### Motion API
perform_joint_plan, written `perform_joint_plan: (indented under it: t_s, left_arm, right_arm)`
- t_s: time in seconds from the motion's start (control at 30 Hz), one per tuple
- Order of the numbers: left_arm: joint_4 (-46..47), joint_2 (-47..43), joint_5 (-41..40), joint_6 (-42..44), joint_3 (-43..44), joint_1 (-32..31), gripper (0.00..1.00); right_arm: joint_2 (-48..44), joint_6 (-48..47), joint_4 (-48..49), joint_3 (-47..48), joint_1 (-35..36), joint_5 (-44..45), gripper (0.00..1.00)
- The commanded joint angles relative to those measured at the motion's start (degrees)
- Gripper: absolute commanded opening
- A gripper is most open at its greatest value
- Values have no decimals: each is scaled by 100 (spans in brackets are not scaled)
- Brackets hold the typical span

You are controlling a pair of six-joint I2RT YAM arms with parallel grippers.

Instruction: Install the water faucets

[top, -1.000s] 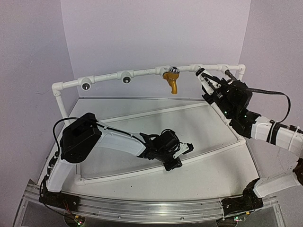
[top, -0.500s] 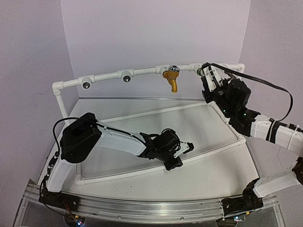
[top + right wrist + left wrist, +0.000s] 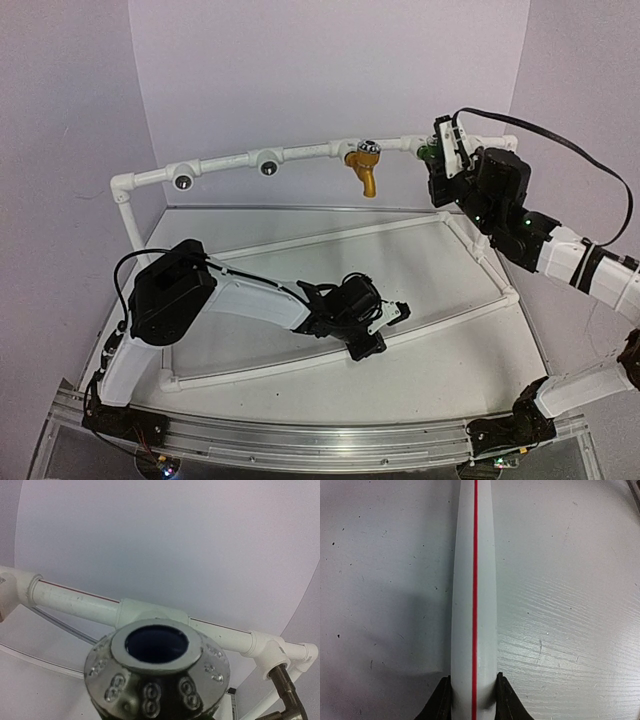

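One light, stiff plastic faucet [image 3: 157, 672], I judge; right tool [image 3: 438, 155] clamps its body, left tool [image 3: 473, 696] clamps the pipe [image 3: 473, 580].

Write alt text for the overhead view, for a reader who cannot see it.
The right hand holds a green faucet up at the right end of a raised white pipe rail, beside a mustard-yellow faucet already hanging there. The left hand grips the low front pipe of the same frame; two sockets further left on the rail stand empty.

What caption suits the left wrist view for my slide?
The left tool grips the white pipe along its red line.
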Motion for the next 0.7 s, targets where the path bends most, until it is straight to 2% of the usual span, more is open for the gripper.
perform_joint_plan:
  t_s: [0.0, 0.67]
  left_arm:
    - [-758, 172, 837, 13, 18, -605, 0]
    - [-852, 210, 793, 39, 89, -656, 0]
  right_arm:
    - [234, 563, 57, 276, -274, 997, 0]
    - [346, 2881, 265, -131, -275, 924, 0]
